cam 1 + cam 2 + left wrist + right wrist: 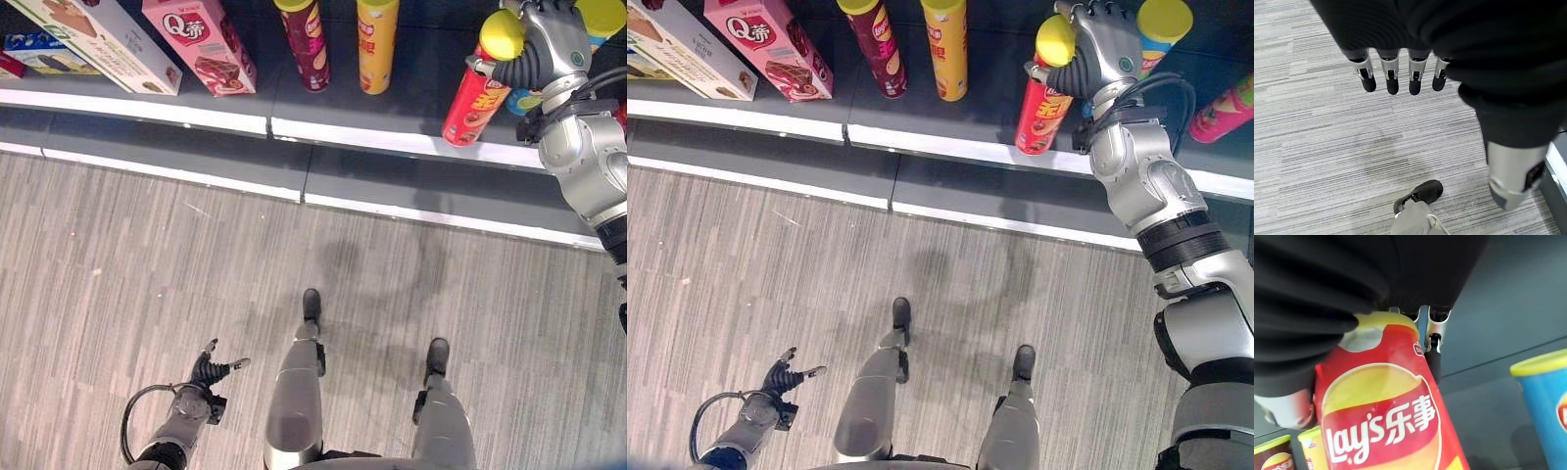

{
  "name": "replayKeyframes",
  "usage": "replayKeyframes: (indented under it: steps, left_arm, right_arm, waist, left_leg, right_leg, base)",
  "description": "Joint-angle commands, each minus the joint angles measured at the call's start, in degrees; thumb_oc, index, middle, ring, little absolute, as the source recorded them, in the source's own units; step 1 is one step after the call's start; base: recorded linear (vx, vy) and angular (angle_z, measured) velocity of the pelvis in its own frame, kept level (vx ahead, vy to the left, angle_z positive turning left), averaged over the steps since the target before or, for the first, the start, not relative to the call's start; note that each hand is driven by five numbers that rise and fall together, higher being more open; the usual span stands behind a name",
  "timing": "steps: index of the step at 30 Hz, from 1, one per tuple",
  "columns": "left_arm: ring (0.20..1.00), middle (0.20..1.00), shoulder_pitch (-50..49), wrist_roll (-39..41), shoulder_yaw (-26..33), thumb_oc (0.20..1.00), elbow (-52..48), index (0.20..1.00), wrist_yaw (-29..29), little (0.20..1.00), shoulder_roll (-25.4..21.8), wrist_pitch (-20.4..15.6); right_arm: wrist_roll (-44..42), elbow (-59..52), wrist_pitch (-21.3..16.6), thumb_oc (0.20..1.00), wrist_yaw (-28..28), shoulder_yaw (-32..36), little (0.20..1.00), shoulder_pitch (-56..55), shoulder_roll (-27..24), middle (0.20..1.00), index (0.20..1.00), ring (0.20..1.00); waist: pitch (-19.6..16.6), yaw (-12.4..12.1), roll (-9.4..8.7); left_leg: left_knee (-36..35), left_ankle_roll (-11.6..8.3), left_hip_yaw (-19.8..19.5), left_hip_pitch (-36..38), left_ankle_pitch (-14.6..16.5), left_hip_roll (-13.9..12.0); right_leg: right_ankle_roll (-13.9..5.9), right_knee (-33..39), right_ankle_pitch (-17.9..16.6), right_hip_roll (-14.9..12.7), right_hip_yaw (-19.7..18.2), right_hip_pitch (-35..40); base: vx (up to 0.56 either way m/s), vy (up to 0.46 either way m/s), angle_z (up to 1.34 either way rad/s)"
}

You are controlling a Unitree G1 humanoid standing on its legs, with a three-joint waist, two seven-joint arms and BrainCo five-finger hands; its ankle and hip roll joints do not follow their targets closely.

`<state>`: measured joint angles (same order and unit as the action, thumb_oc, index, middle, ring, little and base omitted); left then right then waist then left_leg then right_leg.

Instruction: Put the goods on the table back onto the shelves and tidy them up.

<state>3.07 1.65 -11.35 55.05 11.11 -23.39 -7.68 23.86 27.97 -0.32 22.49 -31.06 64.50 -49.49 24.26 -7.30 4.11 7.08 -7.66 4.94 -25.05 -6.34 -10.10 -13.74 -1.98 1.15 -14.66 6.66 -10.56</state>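
While left hand point(209, 373) hangs with fingers point(1390, 78) straight, apart, right hand point(1099, 44) fingers clamped round red chip can point(1045, 103) on shelf point(970, 113).

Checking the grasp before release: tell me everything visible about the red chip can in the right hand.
The red chip can is a tall tube with a yellow lid and a yellow oval on its label, which looks like printed card. It stands on the dark shelf, its base near the front edge. The right hand grips its top, fingers curled round the lid. A yellow can stands on its left, a blue can beyond the hand.
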Motion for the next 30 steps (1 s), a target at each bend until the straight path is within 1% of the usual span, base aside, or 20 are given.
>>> replayKeyframes:
  steps: [1,3,6,8,10,16,25,30]
  left_arm:
    - [1.0,1.0,1.8,3.1,-2.2,1.0,0.5,1.0,1.9,1.0,-3.5,-0.9]
    - [1.0,1.0,2.0,3.2,-2.3,1.0,0.6,1.0,1.9,1.0,-3.4,-0.9]
    - [1.0,1.0,2.2,3.9,-3.3,1.0,1.1,1.0,2.2,1.0,-3.3,-1.3]
    - [1.0,1.0,2.2,3.9,-3.2,1.0,1.1,1.0,2.2,1.0,-3.3,-1.3]
    - [1.0,1.0,2.2,4.3,-3.8,1.0,1.3,1.0,2.4,1.0,-3.2,-1.5]
    - [1.0,1.0,3.0,5.5,-4.6,1.0,1.9,1.0,2.7,1.0,-3.1,-1.9]
    - [1.0,1.0,3.4,6.6,-5.5,1.0,2.1,1.0,3.0,1.0,-2.7,-2.2]
    - [1.0,1.0,4.1,7.2,-6.2,1.0,2.5,1.0,3.2,1.0,-2.6,-2.5]
  right_arm:
    - [1.1,2.3,0.1,0.2,4.6,-1.4,0.2,8.4,-0.7,0.2,0.2,0.2]
    - [1.0,3.3,0.1,0.2,5.0,-2.0,0.2,9.2,-0.7,0.2,0.2,0.2]
    - [-0.5,8.3,0.4,0.2,6.3,-3.7,0.2,12.4,-0.7,0.2,0.2,0.2]
    - [-0.5,8.4,0.4,0.2,6.3,-3.8,0.2,12.6,-0.7,0.2,0.2,0.2]
    - [-1.2,11.0,0.7,0.2,7.1,-4.5,0.2,13.9,-0.6,0.2,0.2,0.2]
    - [-2.6,16.2,0.8,0.2,8.2,-7.2,0.2,17.8,-0.5,0.2,0.2,0.2]
    - [-5.0,20.6,0.7,0.2,9.1,-9.0,0.2,20.5,-0.3,0.2,0.2,0.2]
    - [-6.3,24.0,0.5,0.2,9.5,-10.4,0.2,22.8,1.0,0.2,0.2,0.2]
  waist:
    - [-2.2,-1.4,-0.32]
    - [-2.1,-1.4,-0.3]
    - [-1.9,-1.8,-0.12]
    - [-1.8,-1.7,-0.09]
    - [-1.7,-2.1,0.32]
    - [-1.5,-2.5,0.59]
    - [-1.2,-2.9,1.15]
    - [-1.2,-3.5,1.44]
  left_leg:
    - [8.3,-4.44,-1.4,-1.2,9.0,-3.3]
    - [8.1,-4.49,-1.4,-1.4,8.8,-3.3]
    - [6.1,-4.91,-1.5,-1.4,7.6,-3.1]
    - [6.0,-4.91,-1.5,-1.3,7.6,-3.1]
    - [4.5,-5.28,-1.4,-1.3,6.7,-3.0]
    - [1.6,-5.74,-1.5,-1.2,4.9,-2.9]
    - [-1.4,-6.0,-1.8,-1.1,3.1,-2.8]
    - [-3.2,-6.16,-1.8,-0.9,2.2,-2.8]
  right_leg:
    - [-0.65,-8.1,0.6,-1.7,-4.4,-9.2]
    - [-0.65,-8.1,0.6,-1.7,-4.4,-9.3]
    - [-0.8,-7.8,0.4,-1.6,-4.2,-9.6]
    - [-0.8,-7.8,0.3,-1.6,-4.2,-9.6]
    - [-1.02,-7.5,0.2,-1.6,-3.8,-9.7]
    - [-1.16,-7.1,0.1,-1.4,-3.2,-10.0]
    - [-1.26,-7.1,0.2,-1.0,-2.8,-10.4]
    - [-1.26,-6.8,0.2,-0.9,-2.1,-10.3]
  base:
    - [0.01,-0.004,0.04]
    - [0.01,-0.011,0.07]
    - [0.03,-0.012,0.09]
    - [0.01,-0.002,0.03]
    - [0.03,-0.014,0.02]
    - [0.03,-0.016,0.07]
    - [0.02,-0.013,0.03]
    - [0.02,-0.022,0.02]
